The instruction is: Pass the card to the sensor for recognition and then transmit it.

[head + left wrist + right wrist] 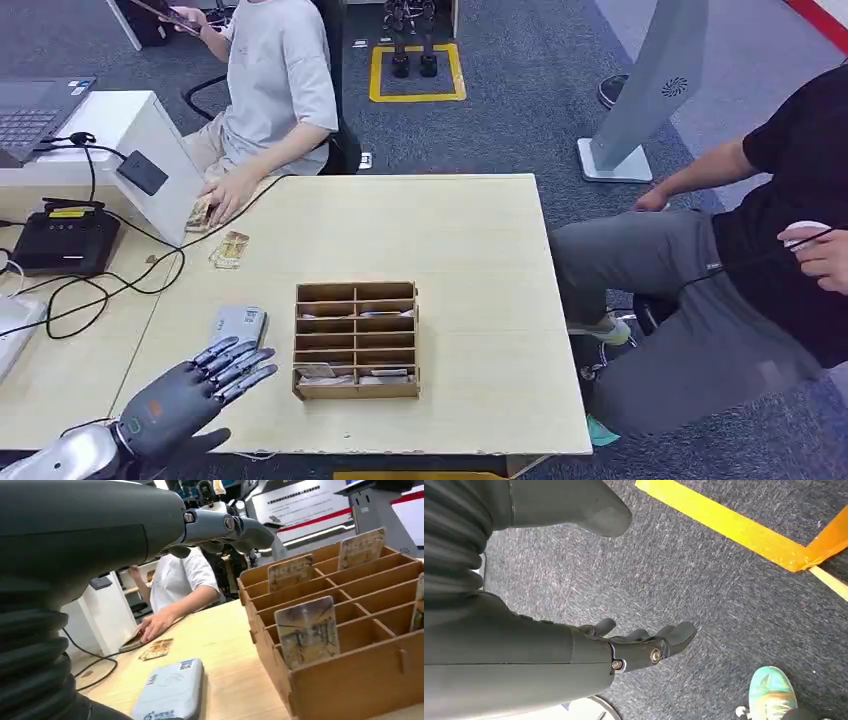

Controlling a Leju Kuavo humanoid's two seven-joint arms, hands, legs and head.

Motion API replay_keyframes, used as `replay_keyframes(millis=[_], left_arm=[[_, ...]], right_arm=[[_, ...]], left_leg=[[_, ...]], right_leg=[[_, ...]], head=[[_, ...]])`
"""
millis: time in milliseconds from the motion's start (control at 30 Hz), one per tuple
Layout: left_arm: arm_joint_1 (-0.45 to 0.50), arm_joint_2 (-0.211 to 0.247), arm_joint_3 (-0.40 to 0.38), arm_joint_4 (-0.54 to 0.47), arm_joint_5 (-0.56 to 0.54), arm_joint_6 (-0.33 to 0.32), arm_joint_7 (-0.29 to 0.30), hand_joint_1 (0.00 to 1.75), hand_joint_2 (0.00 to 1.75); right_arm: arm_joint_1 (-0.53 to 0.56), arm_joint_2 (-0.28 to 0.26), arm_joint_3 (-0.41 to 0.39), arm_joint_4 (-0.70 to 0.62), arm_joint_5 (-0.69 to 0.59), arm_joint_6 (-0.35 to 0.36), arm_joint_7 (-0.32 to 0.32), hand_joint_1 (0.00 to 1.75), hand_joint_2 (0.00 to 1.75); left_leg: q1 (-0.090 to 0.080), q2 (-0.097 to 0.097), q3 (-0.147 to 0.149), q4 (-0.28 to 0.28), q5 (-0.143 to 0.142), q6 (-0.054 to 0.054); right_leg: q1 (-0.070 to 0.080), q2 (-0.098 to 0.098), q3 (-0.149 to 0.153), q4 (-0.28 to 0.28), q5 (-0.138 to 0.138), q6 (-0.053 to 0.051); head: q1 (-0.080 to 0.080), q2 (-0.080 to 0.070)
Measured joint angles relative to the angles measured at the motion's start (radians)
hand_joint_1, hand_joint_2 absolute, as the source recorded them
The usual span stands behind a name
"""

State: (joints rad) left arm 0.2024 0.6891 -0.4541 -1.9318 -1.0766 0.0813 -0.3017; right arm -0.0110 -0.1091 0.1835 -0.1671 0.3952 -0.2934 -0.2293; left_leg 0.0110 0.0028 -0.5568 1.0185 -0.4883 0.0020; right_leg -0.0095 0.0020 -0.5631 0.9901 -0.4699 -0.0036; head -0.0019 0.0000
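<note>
Cards point(356, 375) in wooden rack point(356, 340), beside left robot hand point(195, 390), released, fingers spread

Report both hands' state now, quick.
Left hand: open, fingers spread, holding nothing, beside the grey sensor.
Right hand: open, empty, hanging over the carpet.

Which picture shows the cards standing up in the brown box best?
The left wrist view: it looks from the side at the wooden box, so a card shows upright with its face visible. The head view looks down on the box, so its cards look like thin slivers. The right wrist view faces the carpet.
</note>
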Motion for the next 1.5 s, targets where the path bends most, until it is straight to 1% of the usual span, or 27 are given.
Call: replay_keyframes(millis=[33,100,167,200,233,267,367,400,467,567,700,800,900,1233,1500], left_arm=[[-0.017,-0.01,-0.014,0.008,-0.013,0.003,0.006,0.0,1.75],[-0.046,-0.047,-0.07,0.036,-0.064,0.023,0.038,0.0,1.75],[-0.064,-0.078,-0.116,0.056,-0.085,0.036,0.065,0.0,1.75],[-0.09,-0.103,-0.138,0.079,-0.093,0.042,0.083,0.0,1.75],[-0.111,-0.115,-0.153,0.091,-0.098,0.047,0.097,0.0,1.75],[-0.126,-0.151,-0.188,0.115,-0.114,0.058,0.138,0.0,1.75],[-0.153,-0.234,-0.235,0.164,-0.129,0.079,0.198,0.0,1.75],[-0.158,-0.265,-0.241,0.178,-0.135,0.087,0.218,0.0,1.75],[-0.168,-0.308,-0.257,0.2,-0.14,0.092,0.232,0.0,1.75],[-0.178,-0.348,-0.267,0.222,-0.155,0.096,0.247,0.0,1.75],[-0.195,-0.395,-0.272,0.256,-0.191,0.095,0.303,0.0,1.75],[-0.207,-0.421,-0.272,0.278,-0.212,0.095,0.334,0.0,1.75],[-0.21,-0.438,-0.271,0.295,-0.234,0.095,0.356,0.0,1.75],[-0.21,-0.447,-0.246,0.31,-0.283,0.092,0.397,0.0,1.75],[-0.207,-0.446,-0.217,0.311,-0.317,0.09,0.415,0.0,1.75]], right_arm=[[0.0,0.0,-0.001,0.0,0.0,0.0,0.0,0.0,1.75],[-0.001,0.002,-0.002,0.0,0.001,-0.001,0.0,0.0,1.75],[-0.001,0.002,-0.002,0.0,0.001,-0.002,-0.001,0.0,1.75],[0.001,0.003,-0.003,0.0,0.002,-0.003,0.001,0.0,1.75],[0.001,0.004,-0.003,0.0,0.002,-0.003,0.002,0.0,1.75],[-0.002,0.005,-0.003,0.0,0.003,-0.003,0.008,0.0,1.75],[-0.002,0.008,-0.003,0.0,0.003,-0.007,0.016,0.0,1.75],[-0.001,0.011,-0.003,0.0,0.003,-0.008,0.017,0.0,1.75],[0.001,0.012,-0.003,0.001,0.003,-0.008,0.018,0.0,1.75],[0.001,0.012,-0.003,0.001,0.003,-0.009,0.018,0.0,1.75],[0.001,0.016,-0.004,0.001,0.006,-0.013,0.018,0.0,1.75],[0.001,0.019,-0.004,0.001,0.006,-0.019,0.018,0.0,1.75],[0.001,0.019,-0.004,0.001,0.006,-0.021,0.018,0.0,1.75],[0.002,0.024,-0.006,0.002,0.004,-0.022,0.018,0.0,1.75],[0.004,0.027,-0.019,0.002,0.004,-0.026,0.012,0.0,1.75]], left_leg=[[0.0,-0.001,0.0,0.0,0.0,0.0],[0.0,-0.001,0.0,0.0,0.0,0.0],[0.0,-0.001,0.0,0.0,0.0,0.0],[-0.001,-0.001,0.0,0.0,0.001,0.001],[-0.001,-0.003,-0.001,0.0,0.001,0.002],[-0.001,-0.003,-0.001,0.0,0.001,0.002],[-0.002,-0.002,0.0,0.0,0.001,0.002],[-0.002,-0.002,0.0,0.001,0.001,0.002],[-0.002,-0.002,-0.001,0.001,0.001,0.002],[-0.002,-0.002,-0.001,0.001,0.001,0.002],[-0.001,-0.002,-0.001,0.001,0.001,0.002],[-0.001,-0.002,-0.001,0.001,0.001,0.002],[-0.001,-0.002,-0.001,0.001,0.001,0.002],[-0.001,-0.002,-0.001,0.001,0.001,0.002],[-0.001,-0.002,-0.001,0.001,0.001,0.002]], right_leg=[[0.0,-0.001,0.0,0.0,0.0,0.0],[0.0,-0.001,0.001,0.0,0.0,0.0],[0.0,0.0,0.0,0.0,0.001,0.0],[-0.001,-0.001,0.0,0.0,0.001,0.0],[-0.001,-0.003,0.0,0.0,0.001,0.0],[-0.001,-0.003,0.001,0.0,0.001,0.0],[-0.002,-0.002,0.0,0.0,0.001,0.001],[-0.002,-0.002,0.0,0.0,0.001,0.001],[-0.002,-0.003,0.0,0.0,0.001,0.001],[-0.002,-0.002,0.0,0.0,0.001,0.001],[-0.002,-0.002,0.0,0.0,0.001,0.001],[-0.002,-0.002,0.0,0.0,0.001,0.001],[-0.001,-0.002,0.0,0.0,0.001,0.001],[-0.001,-0.002,0.0,0.0,0.001,0.001],[-0.001,-0.002,0.0,0.0,0.001,0.001]], head=[[0.0,0.0],[0.0,0.0],[-0.001,0.0],[0.0,0.0],[0.0,0.0],[0.0,0.0],[0.0,0.0],[0.0,0.0],[0.0,0.0],[0.0,0.0],[0.0,0.0],[0.0,0.0],[0.0,0.0],[0.0,0.0],[0.0,0.0]])
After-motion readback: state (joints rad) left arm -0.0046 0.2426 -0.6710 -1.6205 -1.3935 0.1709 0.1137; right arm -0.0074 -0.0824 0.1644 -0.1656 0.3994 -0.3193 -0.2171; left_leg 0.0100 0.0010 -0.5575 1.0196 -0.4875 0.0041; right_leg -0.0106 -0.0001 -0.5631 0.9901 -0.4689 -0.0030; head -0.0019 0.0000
